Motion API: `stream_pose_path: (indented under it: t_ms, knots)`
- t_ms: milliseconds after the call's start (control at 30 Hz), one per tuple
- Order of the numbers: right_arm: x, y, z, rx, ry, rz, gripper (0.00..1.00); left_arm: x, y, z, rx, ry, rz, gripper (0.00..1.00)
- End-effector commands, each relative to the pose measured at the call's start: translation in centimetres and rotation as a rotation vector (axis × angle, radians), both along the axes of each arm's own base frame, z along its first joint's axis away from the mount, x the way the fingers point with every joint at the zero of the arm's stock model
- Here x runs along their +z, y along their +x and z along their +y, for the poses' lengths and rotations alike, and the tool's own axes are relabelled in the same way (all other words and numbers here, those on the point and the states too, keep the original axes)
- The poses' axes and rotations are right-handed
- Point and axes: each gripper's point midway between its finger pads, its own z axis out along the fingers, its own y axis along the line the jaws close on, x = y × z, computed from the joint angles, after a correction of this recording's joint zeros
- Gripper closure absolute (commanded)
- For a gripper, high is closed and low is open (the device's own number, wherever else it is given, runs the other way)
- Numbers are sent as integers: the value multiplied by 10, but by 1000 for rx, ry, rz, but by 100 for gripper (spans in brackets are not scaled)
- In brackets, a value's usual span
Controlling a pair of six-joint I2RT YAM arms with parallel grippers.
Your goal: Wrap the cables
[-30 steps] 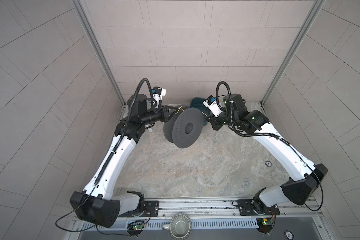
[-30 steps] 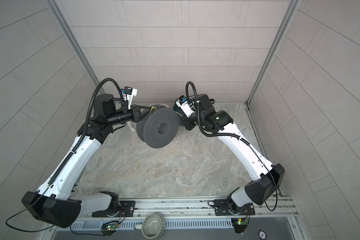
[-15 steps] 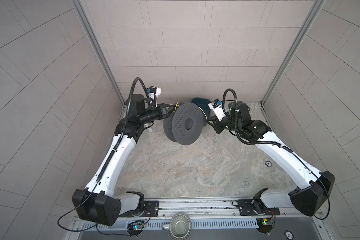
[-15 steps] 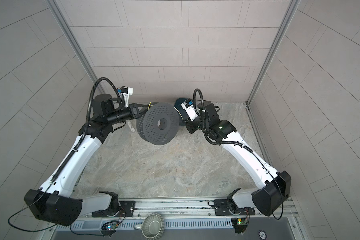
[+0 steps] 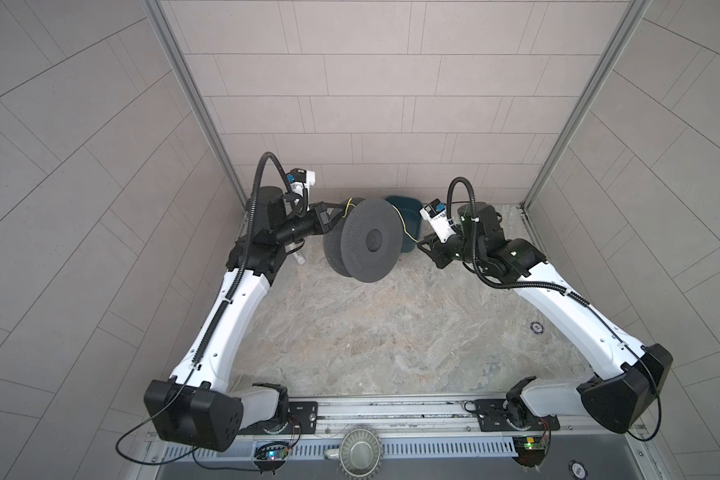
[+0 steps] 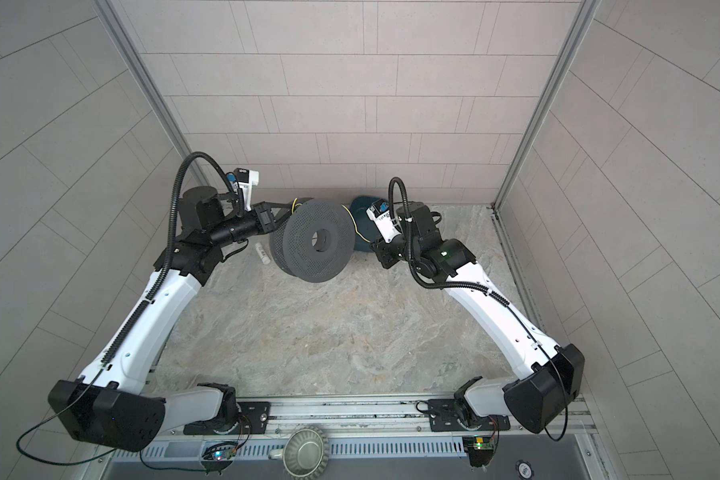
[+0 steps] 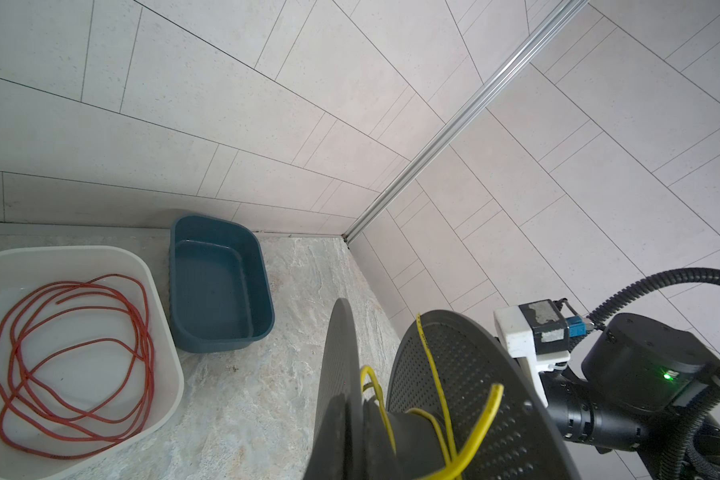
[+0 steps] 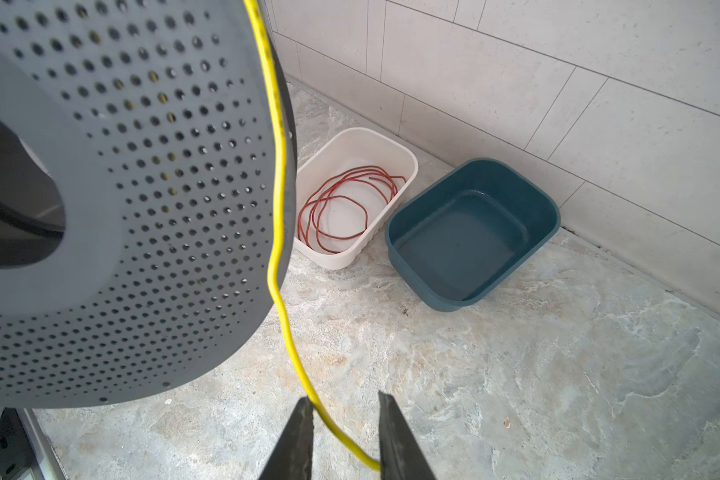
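Observation:
A grey perforated spool [image 5: 371, 241] [image 6: 316, 245] hangs above the floor, carried at its far flange by my left gripper [image 5: 336, 208], which is shut on it. The yellow cable [image 7: 433, 365] makes a few turns around the hub, and one loose end sticks up. From the spool's rim the cable [image 8: 279, 199] [image 5: 404, 226] runs down to my right gripper [image 8: 344, 399] [image 5: 427, 245], just right of the spool. Its jaws stand open and the cable passes slack between them, lying against the fingers.
Against the back wall sit a white bin [image 8: 408, 166] [image 7: 159, 291] holding a coiled red wire [image 8: 341, 208] [image 7: 71, 345] and an empty dark blue bin [image 8: 553, 216] [image 5: 412, 208]. A small white tube [image 5: 298, 255] lies on the floor under the left wrist.
My right gripper has opened, releasing its pinch on the yellow cable, and drawn back slightly to the right. The left wrist has rolled, turning and lifting the spool a little.

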Motion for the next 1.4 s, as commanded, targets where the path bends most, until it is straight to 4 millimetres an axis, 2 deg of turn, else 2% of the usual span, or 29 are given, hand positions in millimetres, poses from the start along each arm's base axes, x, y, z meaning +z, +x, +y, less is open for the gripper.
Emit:
stream_pose_path:
  t_ms: [0,400,833,1200,1367]
  knots:
    - [-6,-5,-2,11,-29,37,74,59,-11,4,7,-46,-182,100]
    - [-21,-7,1,50,-78,56,77,68,-14,-1,-31,-77,-172,100]
    - [-25,-5,7,61,-106,51,83,73,-19,-1,-50,-76,-171,100]
    - [-21,-2,1,22,-110,37,100,74,-21,6,-45,-62,-174,100]
    - [-21,-3,2,20,-103,40,100,79,-19,7,-44,-82,-176,100]
